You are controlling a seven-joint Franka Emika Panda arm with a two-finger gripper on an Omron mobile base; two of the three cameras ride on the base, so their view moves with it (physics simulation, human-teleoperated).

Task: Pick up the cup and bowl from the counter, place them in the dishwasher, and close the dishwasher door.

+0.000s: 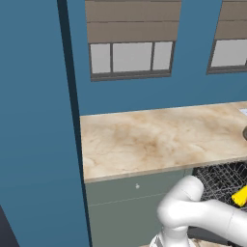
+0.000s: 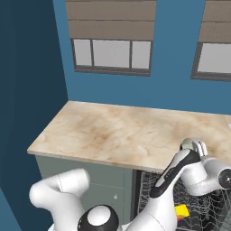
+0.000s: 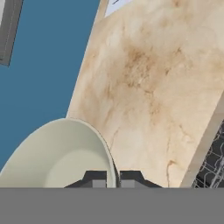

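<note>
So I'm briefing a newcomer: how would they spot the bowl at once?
Find the long beige marbled counter under the windows, with the open dishwasher below. At its front edge, the gripper pinches the bowl's rim: pale, shallow, round, unlike the yellow cup in the rack.

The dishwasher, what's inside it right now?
Inside the dishwasher sits a wire rack with the yellow cup in it. The robot's arm covers part of the rack, so the rest stays hidden.

Tabletop (image 1: 154, 140): beige marbled stone, smooth with a soft sheen. Bowl (image 3: 61, 157): pale, smooth and matt inside, perhaps glazed ceramic, though little of it shows. Dishwasher (image 2: 198, 212) rack: thin wire mesh; cup (image 2: 182, 211): matt yellow with an orange-red part.
</note>
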